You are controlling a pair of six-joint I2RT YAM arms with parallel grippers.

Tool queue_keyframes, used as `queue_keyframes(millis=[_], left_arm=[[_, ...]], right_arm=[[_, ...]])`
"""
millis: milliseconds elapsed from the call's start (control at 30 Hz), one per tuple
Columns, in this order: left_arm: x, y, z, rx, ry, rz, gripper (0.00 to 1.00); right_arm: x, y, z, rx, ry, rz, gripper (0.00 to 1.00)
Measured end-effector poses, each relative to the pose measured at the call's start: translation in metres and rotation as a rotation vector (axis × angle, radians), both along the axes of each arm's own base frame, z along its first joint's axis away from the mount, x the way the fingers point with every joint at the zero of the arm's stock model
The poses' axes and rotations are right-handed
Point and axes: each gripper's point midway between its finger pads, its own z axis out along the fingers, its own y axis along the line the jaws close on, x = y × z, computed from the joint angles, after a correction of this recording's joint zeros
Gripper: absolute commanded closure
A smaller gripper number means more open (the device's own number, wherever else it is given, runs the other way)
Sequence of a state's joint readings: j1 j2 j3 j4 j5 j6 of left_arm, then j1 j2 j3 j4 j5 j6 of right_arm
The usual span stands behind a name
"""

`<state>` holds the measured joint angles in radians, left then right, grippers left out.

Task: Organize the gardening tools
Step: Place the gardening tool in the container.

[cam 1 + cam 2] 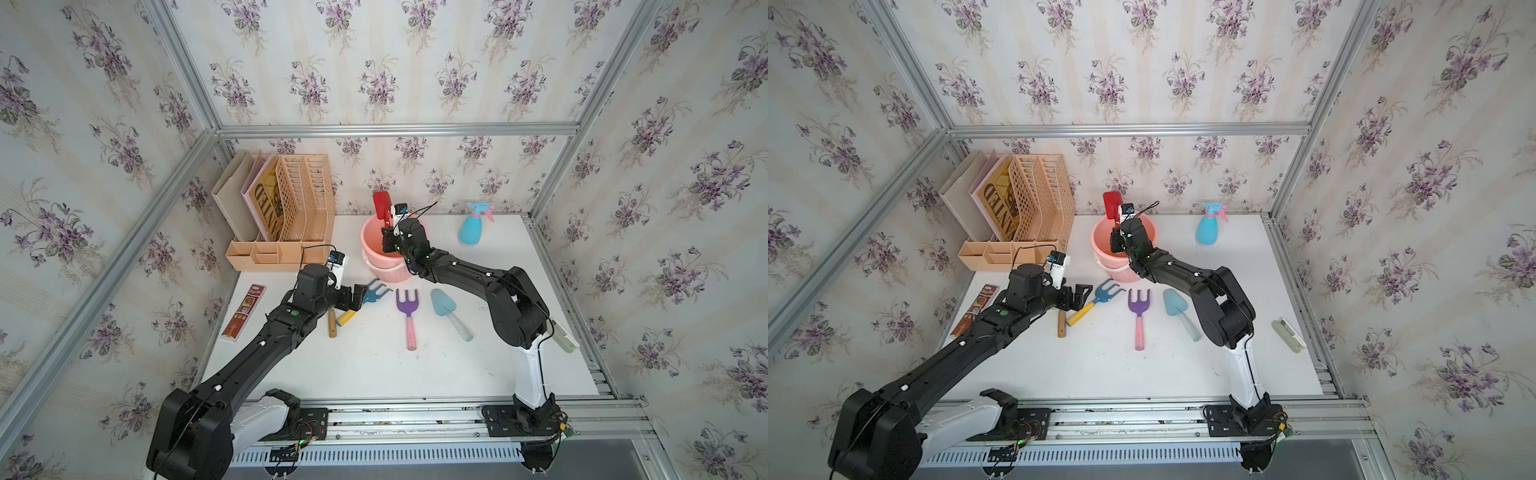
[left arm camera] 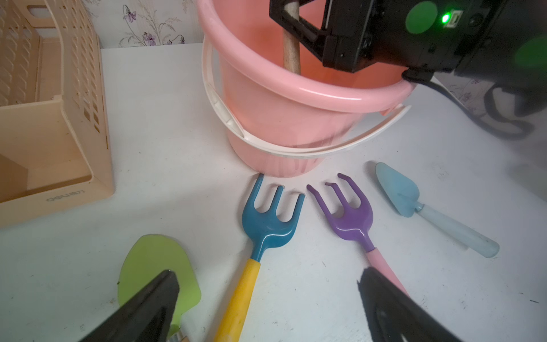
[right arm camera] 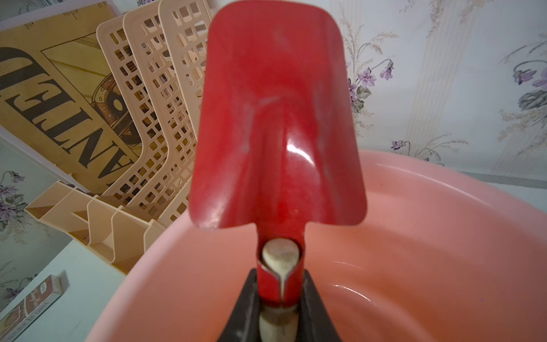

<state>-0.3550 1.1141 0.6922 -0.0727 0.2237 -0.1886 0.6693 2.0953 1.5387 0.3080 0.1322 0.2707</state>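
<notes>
The right fingers clench the neck of the red shovel, holding it blade up, with its wooden handle down inside the pink bucket. The left fingers stand spread wide, grasping nothing, above the green shovel and blue fork on the bench. Beside these lie the purple fork and pale trowel; the spray bottle stands near the back wall.

Red shovel stands in the bucket, sprayer upright; green shovel, blue fork, purple fork, trowel lie flat.
</notes>
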Motion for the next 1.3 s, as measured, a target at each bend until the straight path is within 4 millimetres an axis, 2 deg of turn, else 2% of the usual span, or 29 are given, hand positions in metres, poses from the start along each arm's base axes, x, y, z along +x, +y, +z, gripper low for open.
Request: queue_keyframes(millis=[133, 267, 400, 500, 733, 967, 1100, 1200, 1300], left_arm=[[0.000, 0.000, 0.001, 0.001, -0.004, -0.001, 0.01], [0.000, 0.001, 0.001, 0.007, -0.005, 0.003, 0.01], [0.000, 0.001, 0.002, 0.007, -0.006, 0.003, 0.01], [0.000, 0.001, 0.001, 0.007, -0.005, 0.003, 0.01], [0.001, 0.001, 0.003, 0.007, -0.009, 0.003, 0.01], [0.001, 0.001, 0.005, 0.007, -0.011, 0.004, 0.01], [0.001, 0.001, 0.005, 0.007, -0.011, 0.005, 0.01], [0.001, 0.001, 0.005, 0.007, -0.012, 0.005, 0.01], [0.001, 0.001, 0.004, 0.007, -0.011, 0.005, 0.01]], right_arm=[[0.000, -0.001, -0.002, 0.000, 0.016, -0.004, 0.96], [0.005, -0.001, -0.007, -0.012, 0.032, -0.005, 0.85], [0.005, -0.001, -0.021, -0.051, 0.060, 0.005, 0.78], [0.005, -0.002, -0.023, -0.056, 0.069, 0.003, 0.75], [0.008, -0.003, -0.028, -0.074, 0.099, 0.008, 0.61], [0.015, 0.001, -0.011, -0.063, 0.085, 0.017, 0.57], [0.015, 0.000, -0.012, -0.071, 0.092, 0.018, 0.54], [0.011, -0.003, -0.012, -0.076, 0.100, 0.021, 0.50], [0.002, -0.009, 0.001, -0.066, 0.089, 0.021, 0.45]])
